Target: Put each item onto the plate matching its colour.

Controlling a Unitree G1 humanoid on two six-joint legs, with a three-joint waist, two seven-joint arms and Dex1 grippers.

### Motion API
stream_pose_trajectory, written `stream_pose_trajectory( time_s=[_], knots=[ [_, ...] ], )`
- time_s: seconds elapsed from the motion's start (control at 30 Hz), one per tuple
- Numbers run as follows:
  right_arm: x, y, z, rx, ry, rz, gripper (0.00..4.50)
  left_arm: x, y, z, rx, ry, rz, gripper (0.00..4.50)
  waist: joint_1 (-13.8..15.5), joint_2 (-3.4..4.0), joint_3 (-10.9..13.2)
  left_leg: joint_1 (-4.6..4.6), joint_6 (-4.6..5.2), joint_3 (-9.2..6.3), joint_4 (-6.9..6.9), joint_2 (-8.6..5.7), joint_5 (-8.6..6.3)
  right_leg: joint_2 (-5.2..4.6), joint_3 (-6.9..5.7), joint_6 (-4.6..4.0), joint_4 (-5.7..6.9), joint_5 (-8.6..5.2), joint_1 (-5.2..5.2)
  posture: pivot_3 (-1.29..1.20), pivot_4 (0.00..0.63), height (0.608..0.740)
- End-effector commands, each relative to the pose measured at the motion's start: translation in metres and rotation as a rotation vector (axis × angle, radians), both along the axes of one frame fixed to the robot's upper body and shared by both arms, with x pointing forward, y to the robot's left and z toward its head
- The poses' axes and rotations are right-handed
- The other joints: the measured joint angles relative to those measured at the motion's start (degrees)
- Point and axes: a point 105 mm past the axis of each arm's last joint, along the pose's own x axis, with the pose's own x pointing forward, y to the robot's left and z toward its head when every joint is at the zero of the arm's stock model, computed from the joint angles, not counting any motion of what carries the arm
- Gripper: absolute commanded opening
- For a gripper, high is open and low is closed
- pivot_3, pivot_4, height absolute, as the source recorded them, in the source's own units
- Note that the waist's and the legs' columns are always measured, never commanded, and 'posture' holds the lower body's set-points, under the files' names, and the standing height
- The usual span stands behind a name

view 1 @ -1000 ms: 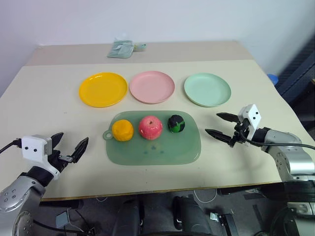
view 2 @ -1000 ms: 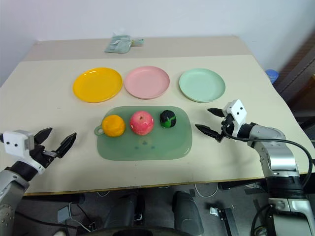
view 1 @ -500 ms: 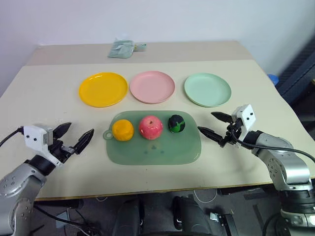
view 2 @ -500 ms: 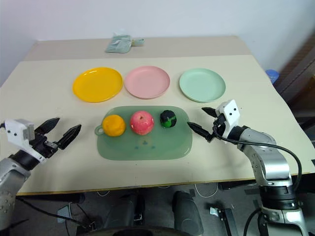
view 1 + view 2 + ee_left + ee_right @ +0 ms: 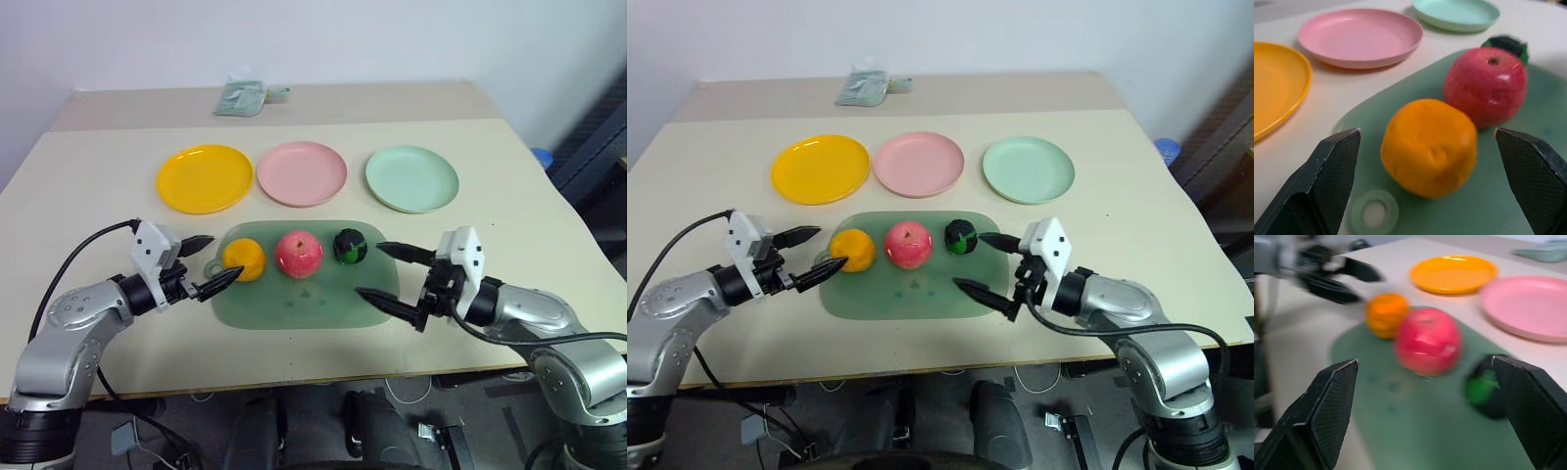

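Note:
On the translucent green mat (image 5: 323,305) lie the orange fruit (image 5: 243,259), the pink-red apple (image 5: 299,254) and the dark green ball (image 5: 350,246) in a row. Behind them stand the yellow-orange plate (image 5: 205,177), the pink plate (image 5: 302,172) and the mint green plate (image 5: 411,178), all bare. My left gripper (image 5: 207,264) is open just left of the orange fruit (image 5: 1428,145), which lies between its fingers' line without touching. My right gripper (image 5: 389,274) is open over the mat's right end, beside the green ball (image 5: 1486,391).
A small pale green cloth bundle (image 5: 241,97) lies at the table's far edge. The mat has a ring tab (image 5: 1374,214) at its left end, under the left gripper. The table's front edge runs close below both arms.
Both arms have swung inward: the left gripper moved right to the orange fruit, the right gripper moved left over the mat's right end. Both stayed open. The fruits have not moved.

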Motion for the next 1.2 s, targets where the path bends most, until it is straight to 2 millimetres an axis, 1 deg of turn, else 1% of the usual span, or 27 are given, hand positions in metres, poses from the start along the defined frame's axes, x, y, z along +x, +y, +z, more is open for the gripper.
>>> stream_pose_trajectory(
  time_s=[0.03,0.17,0.27,0.4,0.43,0.47,0.53,0.57,0.67,0.8,0.9,1.03,1.13,1.2],
  knots=[
    [-0.007,0.011,0.006,0.020,-0.024,0.025,4.45,0.005,-0.011,0.001,0.024,-0.026,-0.043,4.50,0.0,0.00,0.0,-0.01,0.00,0.01,0.00,0.00,0.00,0.00,0.00,0.00,0.00,0.00,-0.01,0.00,0.150,0.740],
    [-0.007,0.015,0.008,0.033,-0.028,0.027,4.45,0.015,-0.017,-0.004,0.048,-0.014,-0.045,4.50,0.1,0.00,0.0,0.00,0.00,0.01,0.01,-0.01,0.00,0.00,0.00,0.00,0.00,0.00,0.00,0.00,0.150,0.740],
    [-0.010,0.017,0.008,0.028,-0.029,0.035,4.45,0.019,-0.024,-0.008,0.067,0.005,-0.063,4.50,0.1,-0.01,0.0,-0.01,0.00,0.01,0.01,-0.01,0.00,-0.01,0.00,0.01,0.00,0.00,0.00,0.00,0.150,0.740],
    [-0.012,0.018,0.007,0.027,-0.028,0.034,4.45,0.022,-0.032,-0.005,0.067,0.008,-0.081,4.50,0.1,-0.01,0.0,-0.01,0.00,0.00,0.01,-0.01,0.00,0.00,0.00,0.01,0.00,0.01,0.00,0.00,0.150,0.740],
    [-0.013,0.018,0.006,0.027,-0.028,0.033,4.50,0.022,-0.033,-0.004,0.060,0.010,-0.083,4.09,0.1,-0.01,0.0,-0.01,0.00,0.00,0.01,-0.01,0.00,0.00,0.01,0.01,0.00,0.01,0.00,0.00,0.150,0.740],
    [-0.013,0.019,0.006,0.029,-0.028,0.032,4.50,0.022,-0.033,-0.004,0.056,0.012,-0.080,3.97,0.0,-0.01,0.0,-0.01,0.00,0.00,0.01,-0.01,0.00,0.00,0.00,0.01,0.00,0.01,0.00,0.00,0.150,0.740],
    [-0.013,0.019,0.007,0.033,-0.031,0.028,4.50,0.022,-0.032,-0.004,0.067,0.015,-0.076,3.24,0.0,-0.01,0.0,-0.01,0.00,-0.01,0.01,-0.01,0.00,0.00,0.00,0.01,0.01,0.01,0.00,0.00,0.150,0.740],
    [-0.012,0.019,0.007,0.035,-0.034,0.024,4.50,0.022,-0.031,-0.005,0.075,0.013,-0.072,3.03,0.0,-0.01,0.0,-0.01,0.00,-0.01,0.01,-0.01,0.00,0.00,0.00,0.02,0.01,0.01,0.00,0.00,0.150,0.740],
    [-0.010,0.018,0.010,0.040,-0.045,0.010,4.50,0.025,-0.025,-0.004,0.086,-0.005,-0.026,3.03,0.0,-0.01,0.0,-0.01,0.00,-0.01,0.01,-0.01,0.00,0.00,0.00,0.02,0.01,0.01,0.00,0.00,0.150,0.740],
    [-0.008,0.017,0.011,0.041,-0.053,0.002,4.50,0.040,-0.006,0.007,0.071,-0.093,0.143,3.03,0.1,-0.01,0.0,-0.01,0.00,-0.02,0.01,-0.01,0.00,0.00,0.00,0.02,0.01,0.01,0.00,0.00,0.150,0.740],
    [-0.008,0.017,0.012,0.043,-0.055,0.002,4.50,0.053,0.011,0.019,0.017,-0.141,0.316,3.03,0.1,-0.03,0.0,-0.01,0.00,-0.02,0.02,-0.02,0.01,0.00,0.00,0.10,0.01,0.06,0.01,0.00,0.150,0.740],
    [-0.004,0.019,0.014,0.048,-0.060,0.004,4.50,0.078,0.041,0.045,-0.060,-0.233,0.689,3.03,0.6,-0.09,0.0,-0.01,0.01,-0.05,0.05,-0.04,0.01,0.00,0.00,0.21,0.02,0.12,0.04,0.00,0.150,0.740],
    [-0.001,0.020,0.014,0.048,-0.063,0.013,4.50,0.094,0.049,0.052,-0.118,-0.248,0.831,3.03,1.2,-0.15,0.0,-0.01,0.01,-0.04,0.08,-0.09,0.01,0.00,0.00,0.26,0.04,0.15,0.06,0.00,0.150,0.740],
    [0.001,0.021,0.015,0.044,-0.067,0.024,4.50,0.109,0.047,0.050,-0.097,-0.243,0.862,3.03,1.3,-0.17,0.0,-0.01,0.01,-0.01,0.08,-0.11,0.01,0.01,-0.01,0.27,0.04,0.15,0.06,0.00,0.150,0.740]
  ],
)
